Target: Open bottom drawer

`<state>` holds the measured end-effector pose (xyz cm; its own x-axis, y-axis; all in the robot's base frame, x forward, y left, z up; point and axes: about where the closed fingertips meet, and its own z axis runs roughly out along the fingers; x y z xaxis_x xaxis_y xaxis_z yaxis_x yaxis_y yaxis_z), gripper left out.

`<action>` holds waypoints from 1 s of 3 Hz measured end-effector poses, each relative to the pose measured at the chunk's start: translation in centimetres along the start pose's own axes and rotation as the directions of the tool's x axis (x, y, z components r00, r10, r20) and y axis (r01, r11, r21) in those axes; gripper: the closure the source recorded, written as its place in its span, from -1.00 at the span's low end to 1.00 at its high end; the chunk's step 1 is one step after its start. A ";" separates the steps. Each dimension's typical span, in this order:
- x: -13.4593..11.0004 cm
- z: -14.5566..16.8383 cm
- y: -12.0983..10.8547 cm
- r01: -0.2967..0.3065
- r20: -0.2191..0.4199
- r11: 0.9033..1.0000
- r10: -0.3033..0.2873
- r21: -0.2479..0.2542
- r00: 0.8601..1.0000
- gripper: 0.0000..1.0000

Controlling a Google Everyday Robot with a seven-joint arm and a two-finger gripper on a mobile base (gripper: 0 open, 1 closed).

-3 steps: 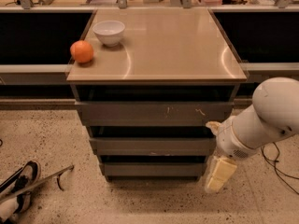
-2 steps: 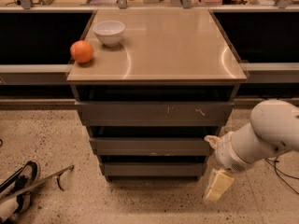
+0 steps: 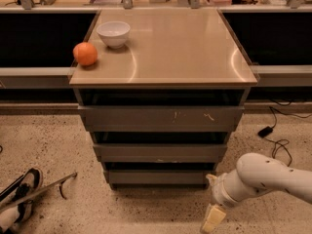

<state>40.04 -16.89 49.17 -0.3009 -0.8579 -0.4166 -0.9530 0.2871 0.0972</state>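
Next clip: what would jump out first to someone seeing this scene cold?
The bright orange beside a white bowl on the left of the tan cabinet top. Then the white arm low at the right, its gripper near the floor just off the right end of the bottom drawer, which looks shut.

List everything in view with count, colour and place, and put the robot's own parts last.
cabinet top: 1, tan, centre
bowl: 1, white, back left of the cabinet top
orange: 1, orange, left edge of the top, in front of the bowl
top drawer: 1, grey, pale scratches, under the top
middle drawer: 1, grey, below it
bottom drawer: 1, grey, lowest, looks shut
cable: 1, black, floor at right
shoe: 1, black and white, floor at lower left
arm: 1, white, lower right
gripper: 1, pale, near the floor, below and right of the bottom drawer's right end
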 end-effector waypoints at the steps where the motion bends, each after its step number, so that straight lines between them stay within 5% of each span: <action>1: 0.0 0.0 0.0 0.000 0.000 1.000 0.000 0.000 1.000 -1.00; 2: 0.5 1.6 -0.4 0.012 0.040 1.000 -0.011 -0.024 0.999 -1.00; 3: 2.6 6.0 -1.2 0.058 0.010 0.998 -0.057 -0.023 0.998 -1.00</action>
<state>40.62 -16.89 42.54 -0.2454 -0.8684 -0.4308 -0.9693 0.2275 0.0935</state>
